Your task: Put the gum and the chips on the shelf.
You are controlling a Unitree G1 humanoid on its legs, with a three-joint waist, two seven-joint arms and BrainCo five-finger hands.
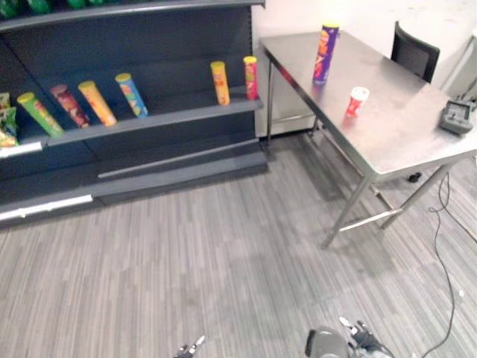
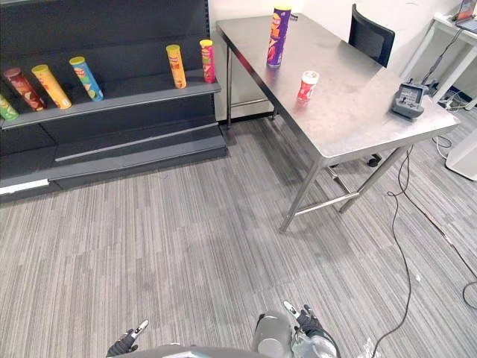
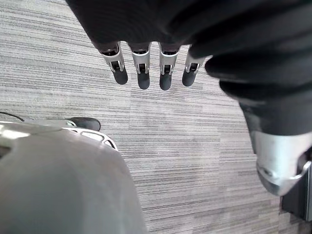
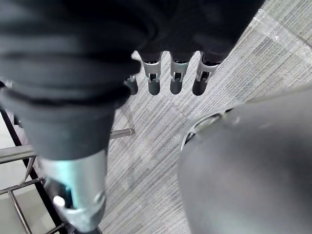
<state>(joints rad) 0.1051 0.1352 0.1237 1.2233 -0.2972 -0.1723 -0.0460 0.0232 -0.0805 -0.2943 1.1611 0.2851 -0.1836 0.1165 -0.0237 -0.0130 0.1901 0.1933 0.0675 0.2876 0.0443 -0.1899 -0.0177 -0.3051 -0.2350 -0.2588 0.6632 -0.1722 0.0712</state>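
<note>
The left hand hangs low over the grey carpet. Its fingers are straight, side by side with small gaps, and hold nothing; the thumb stands apart from them. The right hand hangs the same way, its fingers loosely spread and empty, with carpet past their tips.

Well ahead of the right fingers and a little to their right stands a steel surface on thin legs. On its near right corner lies a small grey device. Farther from the fingers, about midway along the surface, the gum stands upright, a small red tub with a white lid. Beyond it, near the far end and well apart from the gum, the chips stand upright, a tall purple can with a yellow lid.

Far ahead of the left fingers runs the dark shelf. A row of cans stands near its front edge in green, red, orange and blue, and two more cans stand near the end closest to the surface. A black chair sits behind the surface, farthest from both hands.
</note>
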